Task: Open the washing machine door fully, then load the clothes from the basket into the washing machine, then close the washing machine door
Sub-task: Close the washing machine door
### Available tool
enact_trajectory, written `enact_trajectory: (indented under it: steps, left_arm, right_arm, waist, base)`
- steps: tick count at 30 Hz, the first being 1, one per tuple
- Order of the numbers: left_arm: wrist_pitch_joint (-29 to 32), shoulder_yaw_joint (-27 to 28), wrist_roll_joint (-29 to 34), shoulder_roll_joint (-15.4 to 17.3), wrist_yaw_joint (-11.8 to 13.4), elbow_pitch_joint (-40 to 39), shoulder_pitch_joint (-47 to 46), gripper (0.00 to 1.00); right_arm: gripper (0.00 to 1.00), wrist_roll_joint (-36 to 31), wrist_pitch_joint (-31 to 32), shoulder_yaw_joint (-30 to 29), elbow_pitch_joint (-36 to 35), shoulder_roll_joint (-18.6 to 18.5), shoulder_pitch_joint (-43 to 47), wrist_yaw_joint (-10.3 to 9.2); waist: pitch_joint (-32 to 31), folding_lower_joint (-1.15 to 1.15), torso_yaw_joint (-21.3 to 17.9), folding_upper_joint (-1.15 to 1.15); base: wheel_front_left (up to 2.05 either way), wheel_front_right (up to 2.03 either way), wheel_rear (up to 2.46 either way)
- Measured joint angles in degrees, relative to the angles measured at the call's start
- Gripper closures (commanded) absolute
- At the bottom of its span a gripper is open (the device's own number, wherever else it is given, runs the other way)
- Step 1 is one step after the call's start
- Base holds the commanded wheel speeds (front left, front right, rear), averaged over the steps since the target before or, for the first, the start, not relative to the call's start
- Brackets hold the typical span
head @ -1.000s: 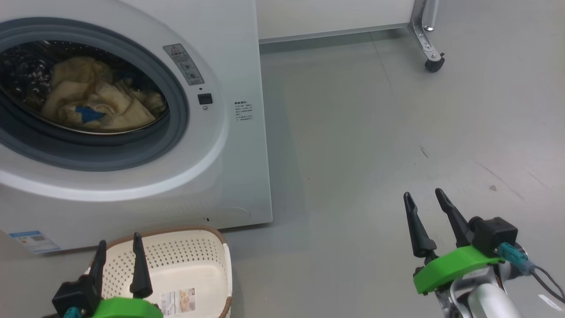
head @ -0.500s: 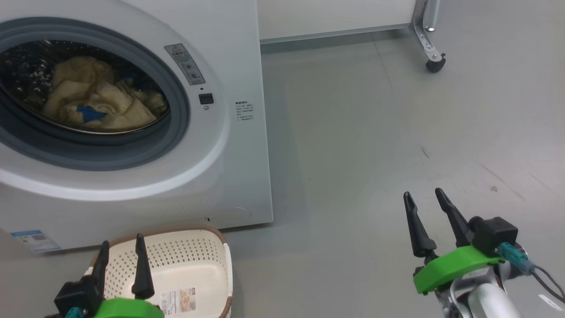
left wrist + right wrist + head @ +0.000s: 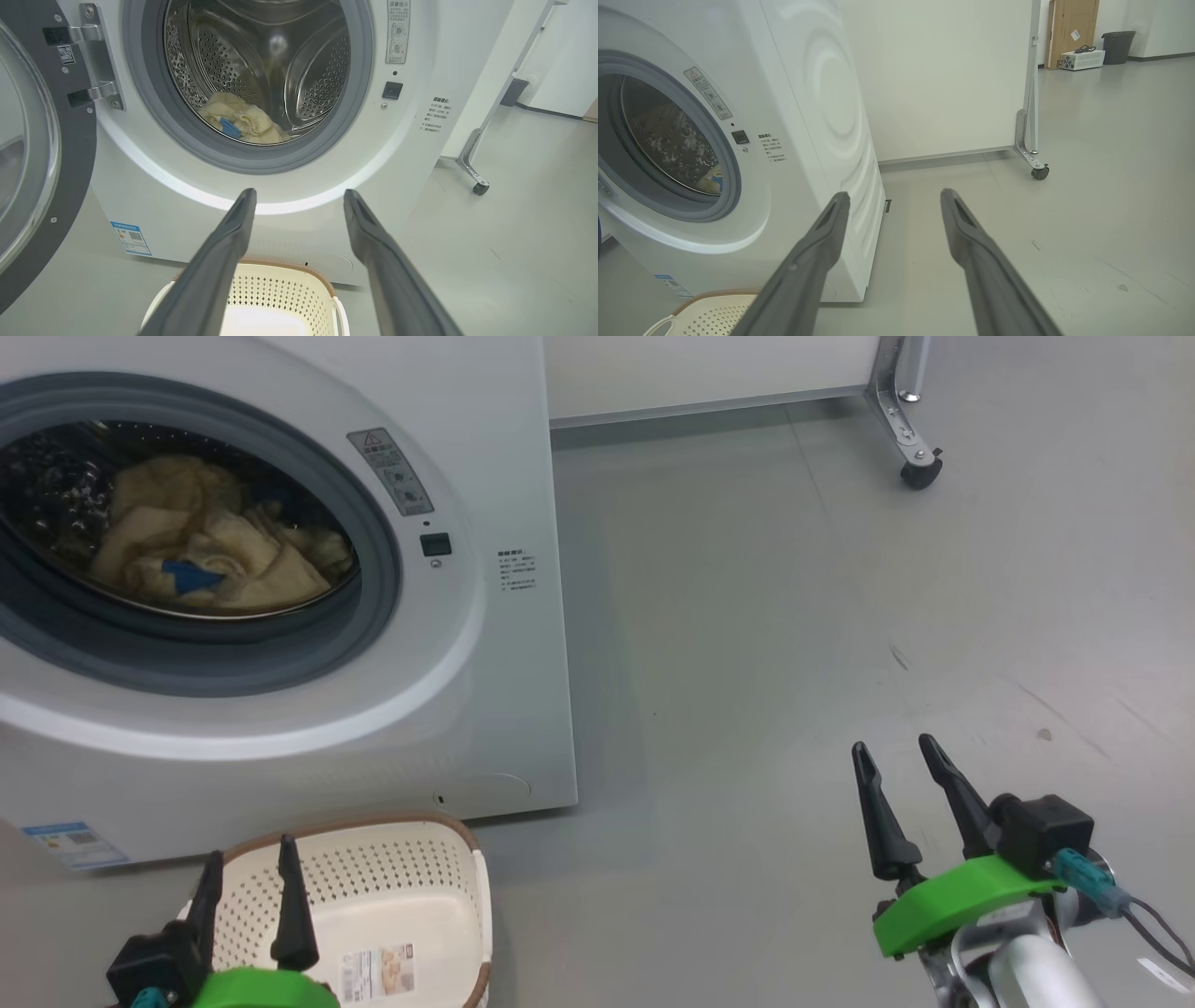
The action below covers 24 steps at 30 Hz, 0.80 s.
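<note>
Washing machine (image 3: 504, 448): a white front-loader stood on the grey floor (image 3: 794, 616), its round port uncovered.
Washing machine door (image 3: 77, 154): swung wide on its hinge, to the robot's left of the port.
Clothes (image 3: 215, 555): a cream-yellow heap with a blue cuff, lain low in the perforated steel drum (image 3: 322, 79).
Basket (image 3: 411, 887): set on the floor just before the machine's front, below the port; a label is seen on its bottom.
Left tool (image 3: 250, 849): fingers held apart, nothing gripped; hung over the basket's left part, pointed toward the machine.
Right tool (image 3: 893, 744): fingers held apart, nothing gripped; held over bare floor, well apart from machine and basket.
</note>
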Motion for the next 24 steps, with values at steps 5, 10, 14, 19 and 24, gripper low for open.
enact_trajectory:
  steps: [5, 10, 14, 19, 24]
  left_arm:
    - [0.0, 0.6, -0.6, 0.0, -0.2, 0.3, -0.7, 0.0]
    - [0.0, 0.7, -0.6, -0.1, -0.2, 0.3, -1.1, 0.0]
    - [0.0, 0.6, -0.6, -0.1, -0.2, 0.3, -1.1, 0.0]
    - [0.0, 0.5, -0.6, -0.1, -0.2, 0.3, -1.1, 0.0]
    - [0.0, 0.5, -1.7, -0.1, -0.2, 0.1, -1.0, 0.0]
  right_arm:
    - [0.0, 0.1, 0.0, 0.0, 0.0, 0.0, 0.0, 0.0]
    - [0.0, 0.1, 0.0, 0.1, 0.3, 0.0, -0.1, 0.0]
    - [0.0, 0.1, 0.0, 0.1, 0.3, 0.0, 0.0, 0.0]
    - [0.0, 0.3, 0.0, 0.3, 0.4, 0.0, 0.0, 0.0]
    - [0.0, 0.5, 0.0, 0.9, 0.6, 0.0, 0.0, 0.0]
  waist:
    - [0.2, 0.0, 0.1, 0.0]
    - [0.1, 0.02, 0.3, 0.0]
    - [0.0, 0.01, 0.4, 0.0]
    - [-0.1, 0.0, 0.7, 0.0]
    - [-0.1, 0.0, 0.8, 0.0]
  base:
    - [-0.7, 0.7, 0.0]
    - [-1.33, 1.33, 0.0]
    - [-1.86, 1.86, 0.0]
    - [-2.13, 2.13, 0.0]
    - [-2.07, 2.05, 0.02]
